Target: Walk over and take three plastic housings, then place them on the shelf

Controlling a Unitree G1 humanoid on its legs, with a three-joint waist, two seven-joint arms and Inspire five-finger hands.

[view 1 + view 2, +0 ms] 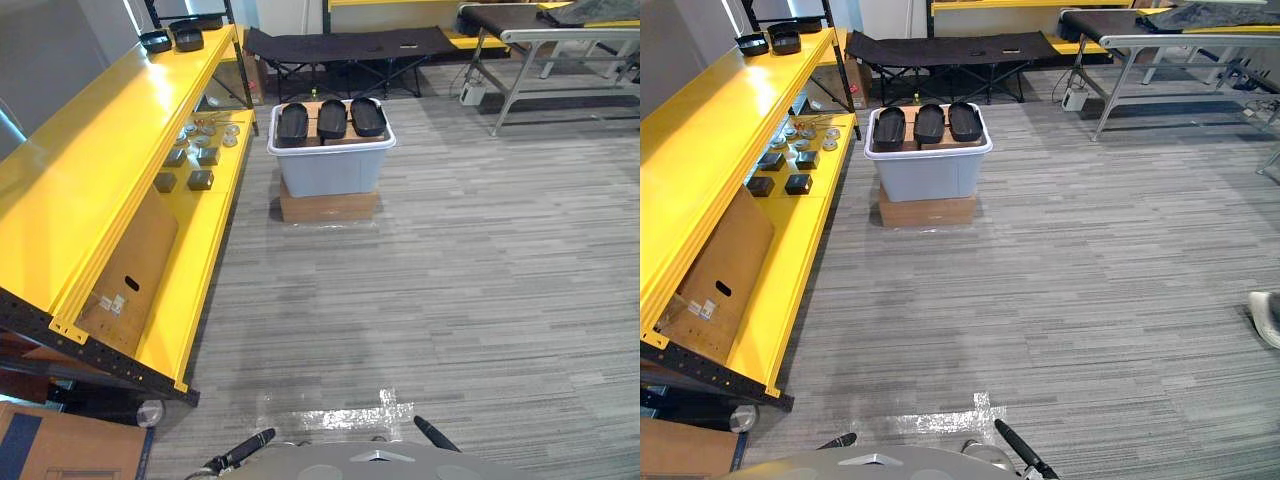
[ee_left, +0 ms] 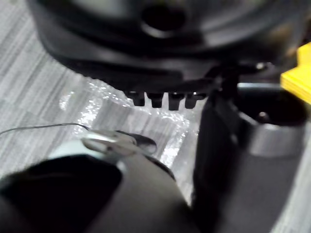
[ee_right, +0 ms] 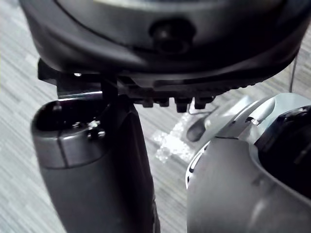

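Close in, the left hand [image 2: 160,43] and the right hand [image 3: 160,39] hang over the floor, each with its fingers loose and holding nothing; a shiny patch of clear tape [image 1: 340,415] lies on the grey striped floor [image 1: 480,290] at the near edge; a brown carton [image 1: 50,445] sits at the near left corner; a long yellow shelf [image 1: 90,170] runs along the left side, with a cardboard sheet [image 1: 135,265] leaning inside its lower level and small parts [image 1: 195,160], dark and metallic, spread farther along that level; ahead, well apart from the hands, a grey bin [image 1: 330,168] stands on a flat cardboard box [image 1: 328,207], near the shelf's lower board; three black plastic housings [image 1: 331,119] lie side by side across the bin's top; two more dark trays [image 1: 175,38] rest at the far end of the shelf's upper board; behind the bin stands a black folding cot [image 1: 340,45]; a grey metal table [image 1: 560,35] stands at far right.
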